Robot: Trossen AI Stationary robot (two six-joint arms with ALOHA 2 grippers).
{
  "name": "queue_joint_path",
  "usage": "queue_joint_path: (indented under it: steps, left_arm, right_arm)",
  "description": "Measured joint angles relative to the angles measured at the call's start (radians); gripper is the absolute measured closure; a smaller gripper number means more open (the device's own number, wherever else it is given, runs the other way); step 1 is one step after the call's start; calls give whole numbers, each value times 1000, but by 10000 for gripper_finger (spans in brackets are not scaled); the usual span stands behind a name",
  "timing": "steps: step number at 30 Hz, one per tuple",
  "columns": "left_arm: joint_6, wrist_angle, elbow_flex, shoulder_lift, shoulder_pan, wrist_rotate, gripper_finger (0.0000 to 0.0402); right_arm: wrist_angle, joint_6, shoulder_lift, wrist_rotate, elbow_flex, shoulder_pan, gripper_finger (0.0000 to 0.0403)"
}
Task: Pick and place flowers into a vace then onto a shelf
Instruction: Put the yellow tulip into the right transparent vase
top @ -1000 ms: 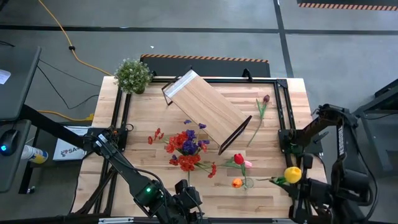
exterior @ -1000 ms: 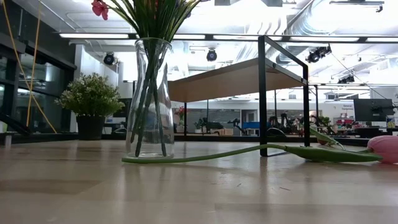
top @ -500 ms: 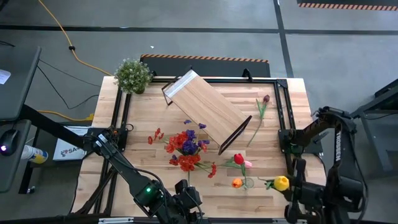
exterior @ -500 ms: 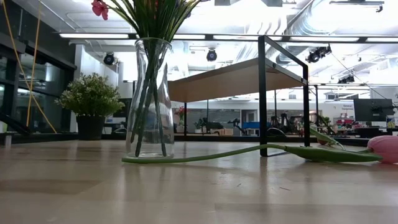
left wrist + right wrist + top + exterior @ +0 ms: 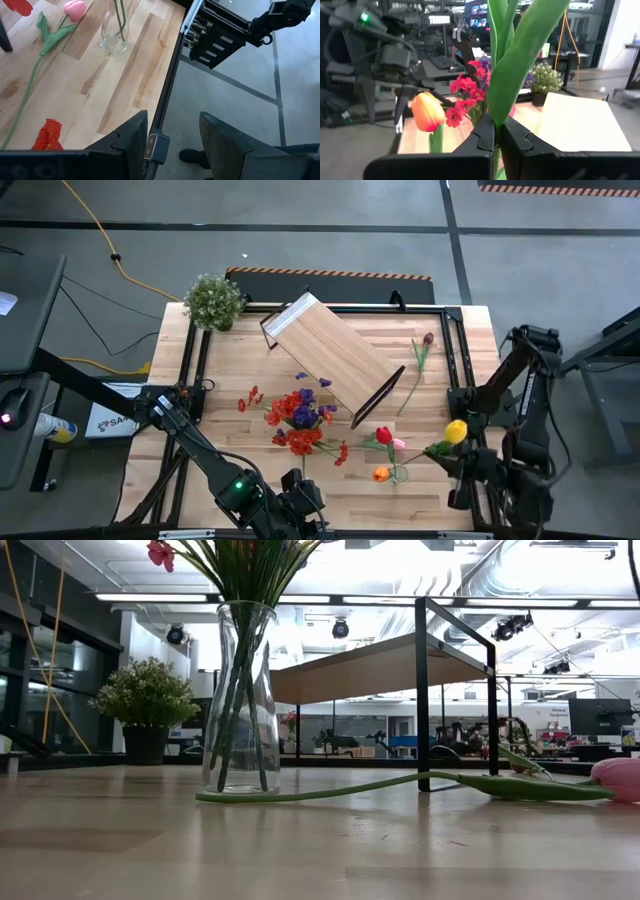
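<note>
We've got the right pincer (image 5: pixel 497 131) pinching a yellow tulip (image 5: pixel 456 431) by its stem, up over the surface (image 5: pixel 440 340) at its right edge. The left pincer (image 5: pixel 172 142) hangs half spread, gripping nothing, at the front edge. The vase (image 5: pixel 240 700) already has flowers (image 5: pixel 298 415) in it, beside the shelf (image 5: pixel 330 352).

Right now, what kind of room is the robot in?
Probably a robotics lab or workshop. The wooden table stands on a bare concrete floor with a yellow cable trailing across it, and beyond the glass vase there are ceiling ducts and desks with screens.
</note>
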Motion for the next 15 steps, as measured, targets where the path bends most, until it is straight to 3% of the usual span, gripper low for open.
queue_joint_path:
  steps: [7, 15]
  left_arm:
    - [0, 0, 0, 0, 1, -3, 190]
    - [0, -1, 0, 0, 1, -23, 190]
  right_arm:
    - [294, -157, -75, 4, -141, 14, 402]
    - [345, -180, -90, 3, -178, 13, 402]
